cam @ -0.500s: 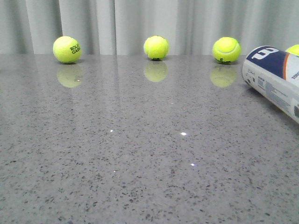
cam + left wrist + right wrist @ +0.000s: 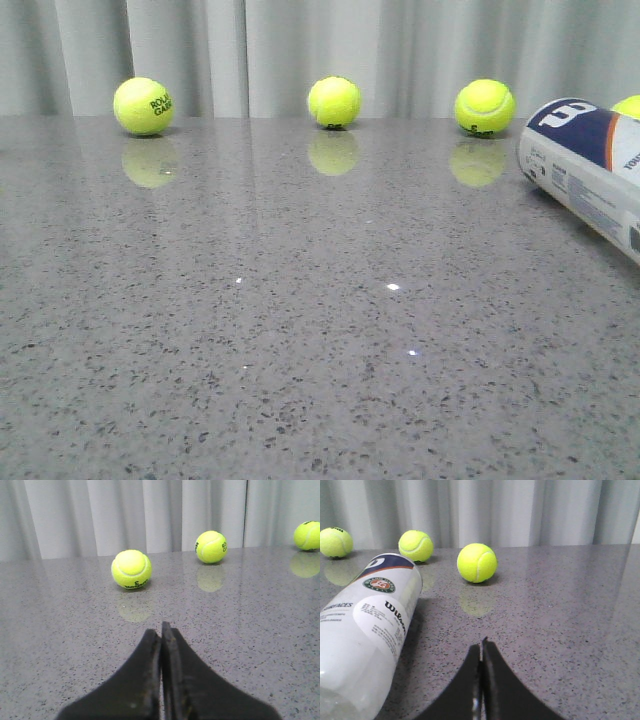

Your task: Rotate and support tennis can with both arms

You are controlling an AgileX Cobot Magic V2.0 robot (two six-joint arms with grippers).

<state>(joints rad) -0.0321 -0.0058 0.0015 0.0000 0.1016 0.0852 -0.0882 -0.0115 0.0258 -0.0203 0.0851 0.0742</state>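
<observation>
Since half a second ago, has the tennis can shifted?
No. In the front view the tennis can lies where it did, same gap to the nearest ball.

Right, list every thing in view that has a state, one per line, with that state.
Tall white plastic tennis can with navy end: lying on its side on the table, untouched.
Left black pincer: shut, holding nothing.
Right black pincer: shut, holding nothing, beside the can.
Yellow-green tennis balls: resting loose on the grey speckled table near the curtain.

White tennis can (image 2: 590, 172) — on its side
</observation>
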